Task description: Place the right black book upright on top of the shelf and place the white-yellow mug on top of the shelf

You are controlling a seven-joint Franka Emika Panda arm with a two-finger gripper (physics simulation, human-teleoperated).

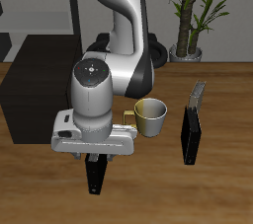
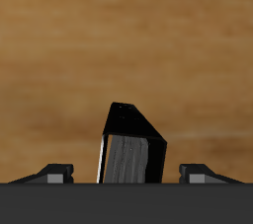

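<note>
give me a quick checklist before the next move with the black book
1. Right black book sits between the end effector fingers: ok.
2. Fingers firmly closed on the book: cannot tell, contact is hidden in both views.
3. Book clear of the table: cannot tell.
4. White-yellow mug upright on the table, apart from the book: ok.
5. Other black book standing apart from the arm: ok.
6. Top of the shelf free for placing: cannot tell, the arm hides part of it.
</note>
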